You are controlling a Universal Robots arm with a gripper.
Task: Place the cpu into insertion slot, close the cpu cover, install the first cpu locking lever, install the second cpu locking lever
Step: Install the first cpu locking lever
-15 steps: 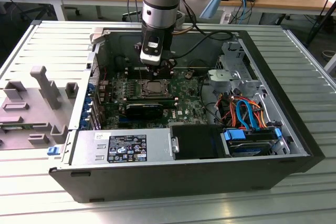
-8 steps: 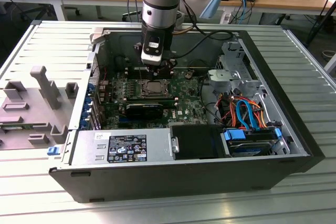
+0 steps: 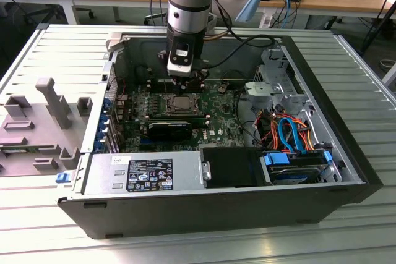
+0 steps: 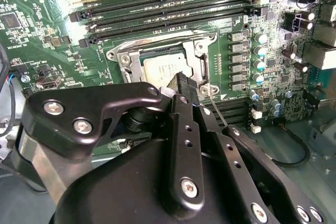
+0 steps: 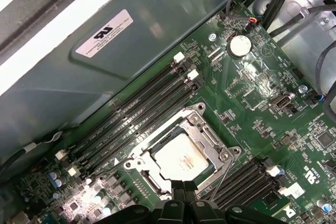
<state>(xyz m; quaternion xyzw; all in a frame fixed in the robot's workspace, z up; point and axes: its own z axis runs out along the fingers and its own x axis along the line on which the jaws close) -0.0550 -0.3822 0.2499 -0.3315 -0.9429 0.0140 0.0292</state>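
Tool: black gripper (image 3: 197, 85), exterior view centre, fingers together.
Chip: silver-grey square cpu (image 5: 181, 157), seated in metal-rimmed insertion slot (image 4: 125, 60).
Cover: silvery metal cpu cover (image 5: 210, 148), lying flat.

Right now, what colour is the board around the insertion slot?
The board is green, clearest in the first wrist view.

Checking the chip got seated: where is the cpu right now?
In the first wrist view the cpu lies in the square socket on the green board, between two banks of memory slots, just beyond the end effector.
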